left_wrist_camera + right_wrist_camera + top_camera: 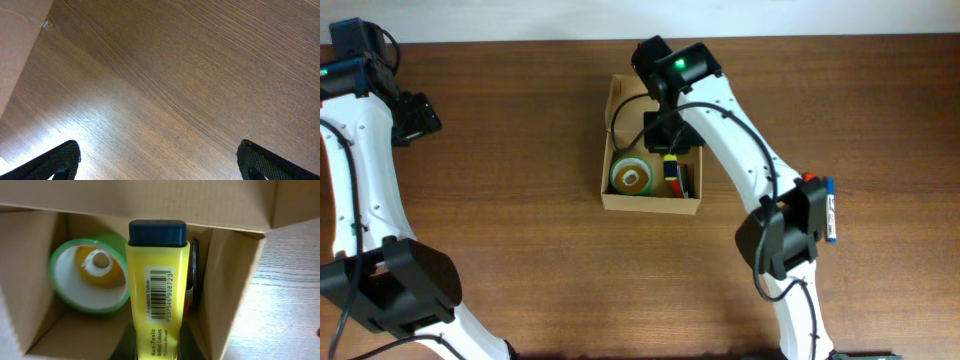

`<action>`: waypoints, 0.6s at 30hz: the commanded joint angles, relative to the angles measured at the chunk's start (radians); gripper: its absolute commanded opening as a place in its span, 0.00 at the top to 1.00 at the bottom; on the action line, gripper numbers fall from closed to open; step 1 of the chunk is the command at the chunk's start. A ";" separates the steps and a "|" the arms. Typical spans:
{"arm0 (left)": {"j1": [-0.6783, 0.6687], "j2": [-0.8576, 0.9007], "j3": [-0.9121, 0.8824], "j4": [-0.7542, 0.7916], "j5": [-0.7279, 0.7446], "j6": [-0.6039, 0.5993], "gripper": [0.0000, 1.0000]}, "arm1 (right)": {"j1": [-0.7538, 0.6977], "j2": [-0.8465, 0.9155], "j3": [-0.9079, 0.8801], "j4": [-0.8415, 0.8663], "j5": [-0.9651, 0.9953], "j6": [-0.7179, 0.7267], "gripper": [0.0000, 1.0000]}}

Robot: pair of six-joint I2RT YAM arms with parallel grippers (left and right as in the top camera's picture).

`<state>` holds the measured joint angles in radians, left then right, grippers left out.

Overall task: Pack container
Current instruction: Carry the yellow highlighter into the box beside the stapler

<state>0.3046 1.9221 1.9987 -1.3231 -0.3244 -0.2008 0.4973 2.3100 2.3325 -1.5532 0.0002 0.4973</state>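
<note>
The container [650,205], a tan cardboard box [227,280], stands open at the table's middle back. Inside lie a green-rimmed tape roll [633,177] [87,275] on the left and a dark pen [194,275] on the right. My right gripper [670,152] [157,350] hangs over the box, shut on a yellow highlighter [157,295] with a dark cap, whose tip points down into the box between roll and pen. My left gripper [415,117] [157,165] is far off at the back left, open over bare wood, its fingertips [60,160] wide apart.
A blue-and-white pen [831,212] lies on the table at the right, beside my right arm's elbow. The box's flap lid [150,200] stands up at the far side. The table's back edge [30,55] runs close to my left gripper.
</note>
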 commanded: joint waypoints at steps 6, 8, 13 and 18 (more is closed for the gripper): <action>0.006 -0.030 -0.005 0.000 0.004 0.016 0.00 | -0.018 0.034 0.007 -0.005 0.038 0.052 0.97; 0.006 -0.030 -0.005 0.000 0.004 0.016 0.00 | -0.028 0.038 -0.002 -0.009 0.034 0.058 0.96; 0.006 -0.030 -0.005 0.000 0.004 0.016 0.00 | -0.037 0.038 -0.043 -0.007 0.031 0.059 0.96; 0.006 -0.030 -0.005 0.000 0.004 0.016 0.00 | -0.040 0.038 -0.080 0.002 0.031 0.061 0.96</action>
<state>0.3046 1.9221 1.9987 -1.3228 -0.3244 -0.2008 0.4595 2.3333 2.2768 -1.5558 0.0154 0.5468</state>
